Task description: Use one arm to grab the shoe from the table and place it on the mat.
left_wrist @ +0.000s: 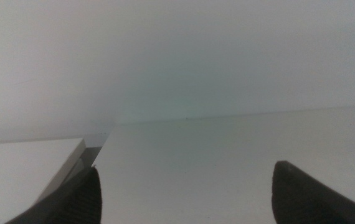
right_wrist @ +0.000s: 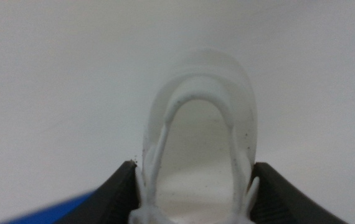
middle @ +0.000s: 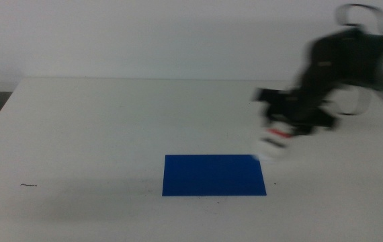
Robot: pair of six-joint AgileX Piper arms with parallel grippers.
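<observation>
Shoe (middle: 275, 140), white with a red strap, hangs clear of the table (middle: 77, 134), gripped on both sides by the two dark jaws of the right gripper (middle: 287, 124), which are closed against its sides in the right wrist view. It sits above the far right corner of the blue mat (middle: 214, 175), blurred in the middle view. The right arm (middle: 353, 60) reaches in from the right side. A sliver of blue shows beside the shoe (right_wrist: 196, 124) at the wrist. The left gripper (left_wrist: 184, 193) waits at the table's near left edge, jaws spread wide apart and holding nothing.
</observation>
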